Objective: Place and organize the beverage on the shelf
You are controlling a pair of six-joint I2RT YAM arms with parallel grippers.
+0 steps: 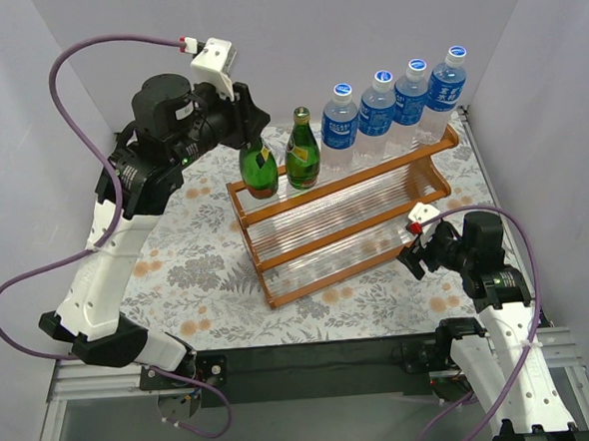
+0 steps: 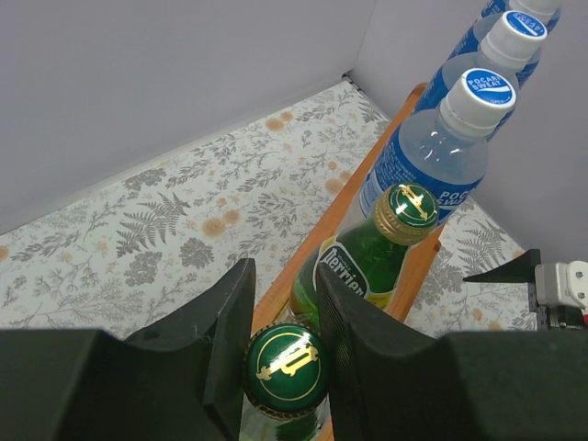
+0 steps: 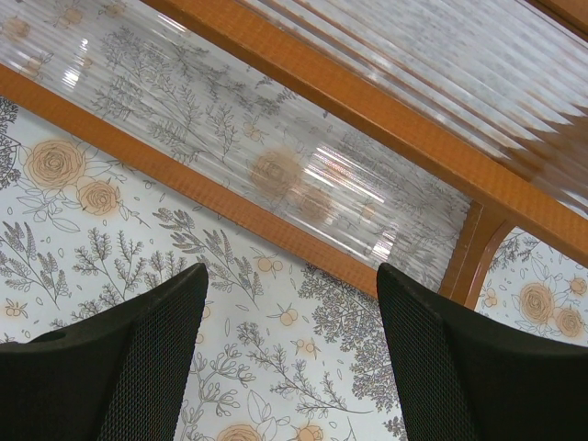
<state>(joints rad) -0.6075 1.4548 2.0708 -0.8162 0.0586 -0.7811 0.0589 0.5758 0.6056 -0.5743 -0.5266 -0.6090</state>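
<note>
Four clear bottles [image 1: 392, 100] and two green line the shelf's [image 1: 352, 182] top tier, the leftmost green bottle [image 1: 259, 168] clamped at the neck by the left fingers [image 2: 230, 340] (the right fingers [image 3: 138, 367] hang apart and empty), and a crooked release could tip it into its green neighbour [image 1: 303, 155] or off onto the floral worktop [image 1: 187, 257] between pale walls [image 1: 362, 16].

I see the floral-cloth table [image 1: 197, 266] carrying only the shelf [image 1: 345, 189]. Its lowest front rail is just ahead of my right claw [image 3: 292, 303]. On the top tier, the first green bottle [image 1: 259, 168] is right under my left claw [image 2: 285, 303], the second green bottle [image 1: 302, 152] is just beyond it, then four blue-label bottles [image 1: 377, 106] run further along.
</note>
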